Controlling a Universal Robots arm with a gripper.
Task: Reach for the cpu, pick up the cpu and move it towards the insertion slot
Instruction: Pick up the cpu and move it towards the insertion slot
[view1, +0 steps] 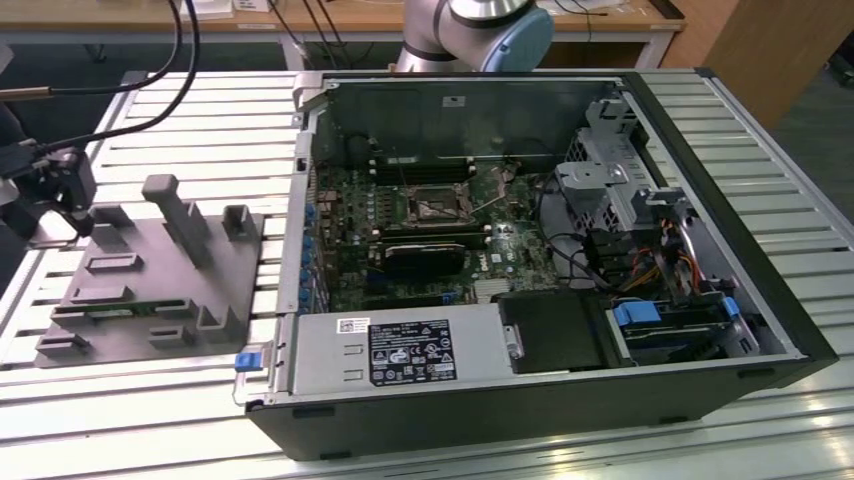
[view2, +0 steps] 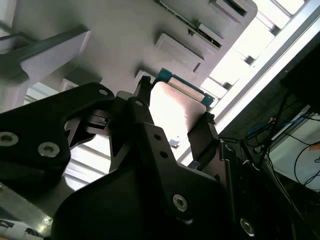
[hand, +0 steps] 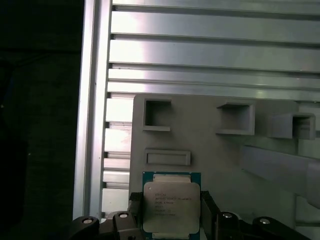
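Item: the cpu (hand: 171, 206), silver top up, at the grey fixture plate (hand: 220, 155), well apart from the insertion slot (view1: 437, 206) inside the computer case (view1: 534, 410). My gripper (view2: 175, 107): clamped, as I judge it, on two opposite edges. Risk: the edge hold is thin, so a tilt or a knock against the fixture could let it slip.

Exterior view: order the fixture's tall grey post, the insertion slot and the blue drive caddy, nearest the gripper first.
1. The tall grey post, on the fixture beside the gripper.
2. The insertion slot, mid-board inside the case.
3. The blue drive caddy, at the case's corner, exterior view's right.
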